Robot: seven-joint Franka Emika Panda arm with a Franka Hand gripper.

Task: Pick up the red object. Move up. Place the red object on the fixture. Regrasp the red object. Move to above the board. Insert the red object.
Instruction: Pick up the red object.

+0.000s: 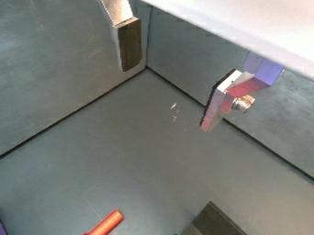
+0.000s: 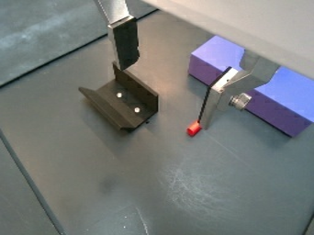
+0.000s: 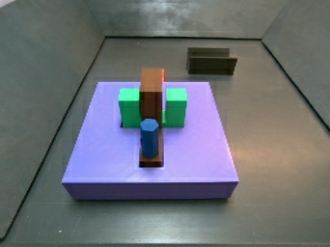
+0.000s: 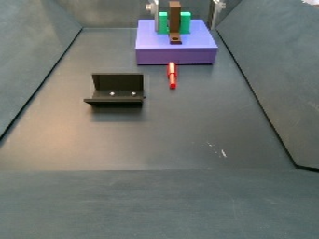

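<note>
My gripper [image 2: 164, 96] is open and empty, held high above the floor; it also shows in a wrist view [image 1: 168, 96]. The red object [image 4: 173, 75] is a small peg lying flat on the floor just in front of the purple board [image 4: 200, 56], to the right of the fixture [image 4: 116, 90]. In a wrist view only its red end [image 2: 194, 129] shows beside one fingertip, between the fixture [image 2: 123, 103] and the board [image 2: 215, 62]. It also shows in a wrist view [image 1: 106, 223]. A side view shows the board [image 3: 180, 159] and fixture [image 3: 211, 61], but the peg is hidden there.
On the board stand a green block [image 3: 129, 106], a brown bar [image 3: 153, 96] and a blue upright cylinder [image 3: 150, 138]. Grey walls enclose the floor on all sides [image 4: 37, 65]. Open floor lies in front of the fixture [image 4: 149, 168].
</note>
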